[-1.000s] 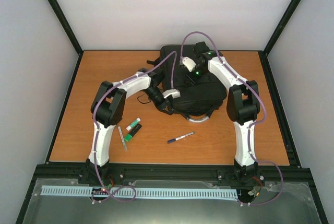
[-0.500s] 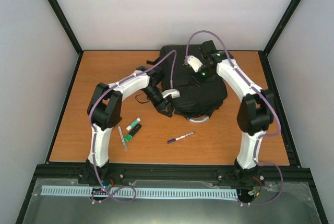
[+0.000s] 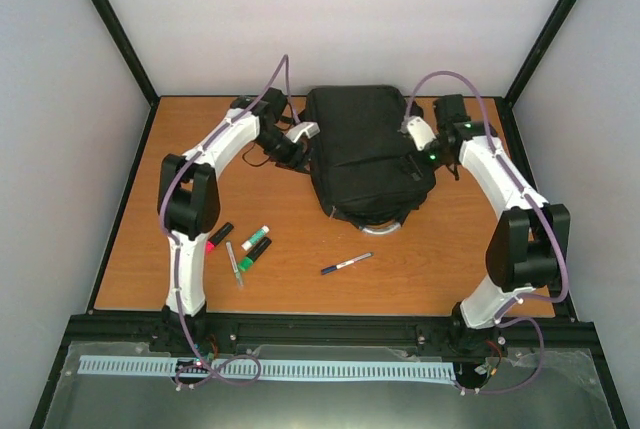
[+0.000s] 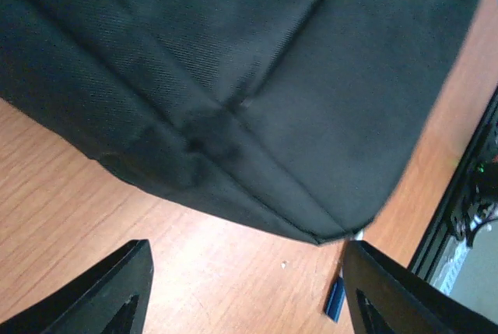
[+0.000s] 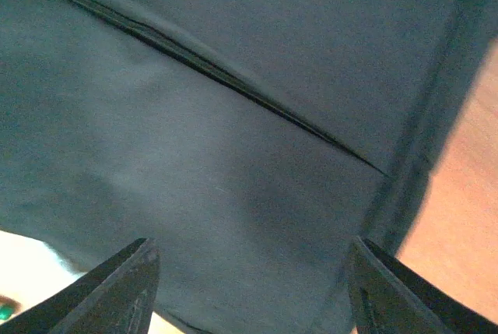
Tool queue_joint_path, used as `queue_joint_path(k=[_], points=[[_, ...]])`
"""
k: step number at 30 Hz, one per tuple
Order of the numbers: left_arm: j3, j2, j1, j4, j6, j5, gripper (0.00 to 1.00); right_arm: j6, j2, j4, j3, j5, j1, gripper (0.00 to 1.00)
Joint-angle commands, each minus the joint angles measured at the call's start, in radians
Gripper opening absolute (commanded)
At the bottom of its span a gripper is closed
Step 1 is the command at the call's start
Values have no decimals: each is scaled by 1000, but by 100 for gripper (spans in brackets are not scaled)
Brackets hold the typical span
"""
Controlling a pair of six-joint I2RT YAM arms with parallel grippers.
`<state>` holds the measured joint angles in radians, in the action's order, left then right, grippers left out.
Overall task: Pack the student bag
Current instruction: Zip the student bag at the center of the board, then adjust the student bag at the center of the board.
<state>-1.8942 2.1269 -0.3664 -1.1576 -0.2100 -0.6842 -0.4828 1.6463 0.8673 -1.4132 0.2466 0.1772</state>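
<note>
The student bag (image 3: 365, 149), a large black backpack, lies flat at the back middle of the table with its grey loop handle (image 3: 385, 229) toward me. My left gripper (image 3: 300, 156) is at the bag's left edge, open and empty. In the left wrist view the bag (image 4: 257, 77) fills the top, and the left gripper (image 4: 247, 248) stands over bare wood just short of it. My right gripper (image 3: 416, 166) is over the bag's right edge, open. In the right wrist view the bag's fabric (image 5: 233, 178) and a zip line (image 5: 233, 85) lie under the open right gripper (image 5: 250, 242).
Near the left arm lie a red marker (image 3: 218, 237), two green markers (image 3: 254, 246) and a clear pen (image 3: 233, 264). A blue pen (image 3: 346, 264) lies in front of the bag; its tip (image 4: 334, 300) shows in the left wrist view. Black frame rails border the table.
The right arm swung outward, to the bag's right edge; the left arm rose and reached farther back by its left edge. Both grippers opened wider, the left from shut. The bag now lies flat, and the red marker has come into view.
</note>
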Motion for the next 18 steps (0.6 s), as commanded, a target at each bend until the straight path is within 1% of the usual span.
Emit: queue_joint_path(k=[1, 4, 7, 9, 11, 13, 14, 16, 18], points=[[-56, 53, 4, 51, 138, 28, 74, 92, 26, -61, 7, 3, -118, 72], [-53, 80, 4, 63, 145, 11, 75, 105, 77, -55, -28, 28, -180, 73], [-42, 111, 3, 77, 147, -17, 76, 95, 138, -47, -62, 44, -193, 74], [-41, 134, -1, 81, 138, -79, 78, 91, 176, -39, -90, 77, -193, 74], [-46, 155, -11, 78, 126, -169, 78, 72, 226, -14, -126, 157, -193, 74], [-52, 165, -38, 70, 106, -210, 77, 60, 289, 28, -169, 262, -192, 74], [-53, 168, -52, 67, 95, -231, 77, 60, 318, 41, -187, 282, -188, 75], [-54, 168, -86, 56, 72, -255, 75, 45, 364, 47, -215, 281, -171, 74], [-52, 166, -129, 43, 46, -244, 74, 34, 404, 53, -259, 264, -151, 74]])
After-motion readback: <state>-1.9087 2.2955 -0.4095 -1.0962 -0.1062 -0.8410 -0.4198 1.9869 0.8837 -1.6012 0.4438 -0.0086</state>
